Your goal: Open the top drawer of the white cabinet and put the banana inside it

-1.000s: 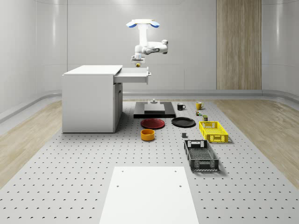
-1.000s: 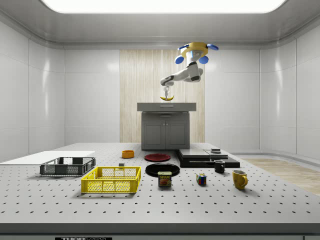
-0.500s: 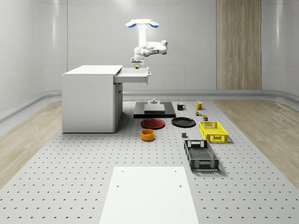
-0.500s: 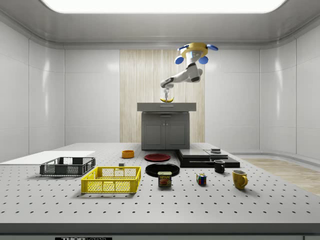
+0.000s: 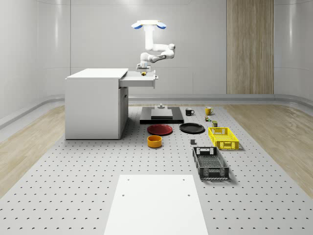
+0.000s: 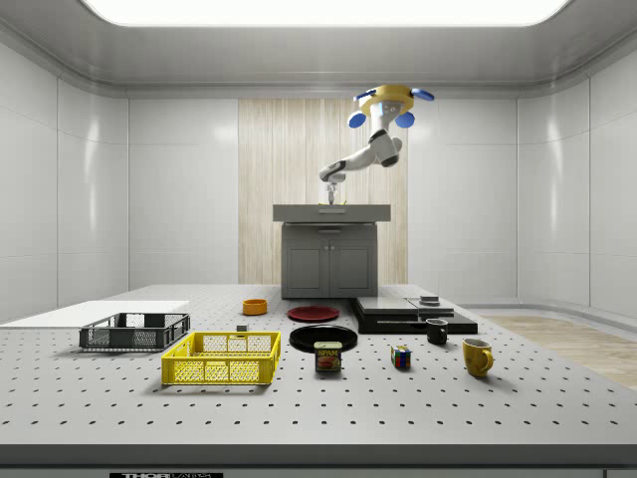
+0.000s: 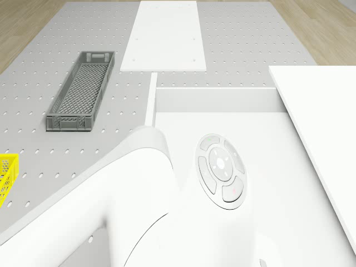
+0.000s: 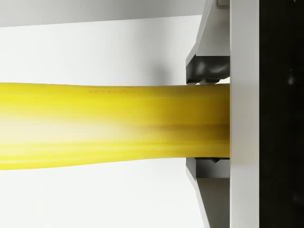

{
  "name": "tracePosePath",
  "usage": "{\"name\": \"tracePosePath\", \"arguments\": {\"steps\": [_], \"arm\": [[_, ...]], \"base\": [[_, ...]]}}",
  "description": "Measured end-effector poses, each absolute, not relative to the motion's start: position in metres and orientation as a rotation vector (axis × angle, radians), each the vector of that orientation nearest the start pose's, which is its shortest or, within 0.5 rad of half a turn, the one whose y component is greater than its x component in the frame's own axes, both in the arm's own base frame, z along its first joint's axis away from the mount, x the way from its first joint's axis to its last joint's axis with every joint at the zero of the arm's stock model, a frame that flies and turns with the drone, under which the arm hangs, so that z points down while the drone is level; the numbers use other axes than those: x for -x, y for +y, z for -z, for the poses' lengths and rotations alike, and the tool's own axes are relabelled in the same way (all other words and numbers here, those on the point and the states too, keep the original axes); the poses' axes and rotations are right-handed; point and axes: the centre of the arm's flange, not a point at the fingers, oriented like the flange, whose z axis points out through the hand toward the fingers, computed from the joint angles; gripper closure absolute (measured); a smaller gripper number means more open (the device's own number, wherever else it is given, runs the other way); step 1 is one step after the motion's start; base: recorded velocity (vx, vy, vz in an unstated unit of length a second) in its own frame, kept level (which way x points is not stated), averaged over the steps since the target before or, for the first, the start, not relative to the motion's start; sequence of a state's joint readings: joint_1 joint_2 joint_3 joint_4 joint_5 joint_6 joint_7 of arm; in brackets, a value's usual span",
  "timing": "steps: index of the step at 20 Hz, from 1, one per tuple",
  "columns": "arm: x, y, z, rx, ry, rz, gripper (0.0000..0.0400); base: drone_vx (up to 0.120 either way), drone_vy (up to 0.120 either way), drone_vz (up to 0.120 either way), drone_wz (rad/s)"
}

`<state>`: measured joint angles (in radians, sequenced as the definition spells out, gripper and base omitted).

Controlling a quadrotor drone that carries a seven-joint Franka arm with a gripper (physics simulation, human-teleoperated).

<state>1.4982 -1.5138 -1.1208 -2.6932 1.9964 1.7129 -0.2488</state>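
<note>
Cabinet (image 5: pixel 93 103): white; it is stood on the perforated grey table, its drawer (image 5: pixel 139 81) pulled out so things can be dropped in.
Drone (image 5: pixel 148 24): it is kept hovering over the drawer so the arm can reach down.
Tool (image 8: pixel 209 121): closed tight on the banana, held low over the drawer.
Banana (image 8: pixel 109 126): gripped at one end, just above the drawer floor, ready to be let go.

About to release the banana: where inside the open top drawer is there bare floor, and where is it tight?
The top drawer floor is bare white between its front wall and the arm, and toward the cabinet top. It is tight under the end effector, shut on the banana. The drone hovers above the drawer.
</note>
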Motion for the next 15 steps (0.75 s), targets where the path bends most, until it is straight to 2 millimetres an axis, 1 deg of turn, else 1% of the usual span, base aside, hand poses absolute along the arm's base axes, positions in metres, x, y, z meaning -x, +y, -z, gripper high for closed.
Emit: {"name": "tracePosePath", "arguments": {"steps": [3, 4, 5, 6, 8, 11, 15], "arm": [[-0.331, 0.060, -0.589, 0.009, -0.001, -0.843, 0.0207], [-0.331, 0.060, -0.591, 0.009, -0.001, -0.844, 0.0192], [-0.331, 0.060, -0.592, 0.008, -0.001, -0.836, 0.0149], [-0.331, 0.060, -0.593, 0.007, -0.001, -0.827, 0.0116], [-0.331, 0.060, -0.595, 0.005, -0.001, -0.814, 0.0070], [-0.331, 0.060, -0.597, 0.004, -0.001, -0.802, 0.0033], [-0.331, 0.060, -0.598, 0.003, -0.001, -0.794, 0.0013]], "base": [[0.000, 0.000, 0.000, 0.000], [0.000, 0.000, 0.000, 0.000], [0.000, 0.000, 0.000, 0.000], [0.000, 0.000, 0.000, 0.000], [0.000, 0.000, 0.000, 0.000], [0.000, 0.000, 0.000, 0.000], [0.000, 0.000, 0.000, 0.000]]}}
